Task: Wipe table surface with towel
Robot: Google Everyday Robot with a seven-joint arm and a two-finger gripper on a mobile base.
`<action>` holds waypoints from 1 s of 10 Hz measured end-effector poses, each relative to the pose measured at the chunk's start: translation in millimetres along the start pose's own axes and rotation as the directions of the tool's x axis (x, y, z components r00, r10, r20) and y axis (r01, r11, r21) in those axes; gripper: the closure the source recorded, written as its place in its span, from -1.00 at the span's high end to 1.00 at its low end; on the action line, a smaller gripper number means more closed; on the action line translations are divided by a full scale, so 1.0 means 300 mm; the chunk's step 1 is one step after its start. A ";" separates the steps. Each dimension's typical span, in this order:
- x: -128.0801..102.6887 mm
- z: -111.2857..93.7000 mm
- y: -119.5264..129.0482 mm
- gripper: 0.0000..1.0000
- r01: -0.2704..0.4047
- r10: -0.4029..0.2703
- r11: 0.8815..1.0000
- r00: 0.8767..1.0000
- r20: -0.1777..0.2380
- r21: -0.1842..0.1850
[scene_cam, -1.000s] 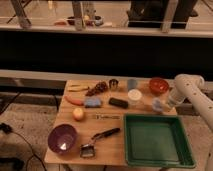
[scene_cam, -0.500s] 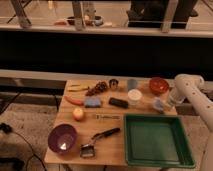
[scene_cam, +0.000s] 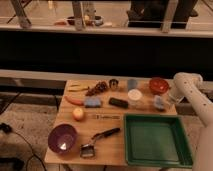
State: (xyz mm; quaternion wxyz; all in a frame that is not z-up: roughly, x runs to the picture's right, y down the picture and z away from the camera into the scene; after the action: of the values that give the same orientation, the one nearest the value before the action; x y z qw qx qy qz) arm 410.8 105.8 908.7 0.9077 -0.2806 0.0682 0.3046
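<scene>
My white arm (scene_cam: 187, 87) reaches in from the right over the far right part of the wooden table (scene_cam: 112, 127). My gripper (scene_cam: 159, 103) hangs low over the table, just in front of the red bowl (scene_cam: 158, 85) and right of the white cup (scene_cam: 134, 97). A pale blue-grey shape sits at the gripper's tip; I cannot tell whether it is a towel or part of the gripper. No other towel shows in the view.
A green tray (scene_cam: 129, 142) fills the front right. A blue sponge (scene_cam: 92, 102), black block (scene_cam: 118, 102), apple (scene_cam: 78, 114), carrot (scene_cam: 74, 100), banana (scene_cam: 77, 88), grapes (scene_cam: 97, 88), metal cup (scene_cam: 114, 84), blue cup (scene_cam: 131, 84), purple bowl (scene_cam: 62, 138) and spatula (scene_cam: 97, 141) lie on the table.
</scene>
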 end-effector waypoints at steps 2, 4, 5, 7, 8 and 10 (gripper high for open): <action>0.031 0.033 -0.022 -1.00 -0.011 0.011 1.000 1.000 -0.018 0.005; 0.036 0.055 -0.030 -1.00 -0.014 0.014 1.000 1.000 -0.028 0.005; 0.030 0.073 -0.028 -1.00 -0.011 0.011 1.000 0.999 -0.034 0.001; 0.026 0.088 -0.023 -1.00 -0.007 0.007 1.000 0.999 -0.038 -0.004; 0.024 0.094 -0.014 -1.00 -0.002 0.002 1.000 0.999 -0.042 -0.007; 0.012 0.096 -0.005 -1.00 0.006 -0.007 1.000 0.999 -0.040 -0.008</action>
State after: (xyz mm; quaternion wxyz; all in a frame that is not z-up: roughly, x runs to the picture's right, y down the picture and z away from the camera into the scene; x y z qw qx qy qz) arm 413.1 122.4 932.3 0.9060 -0.2903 0.0843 0.2961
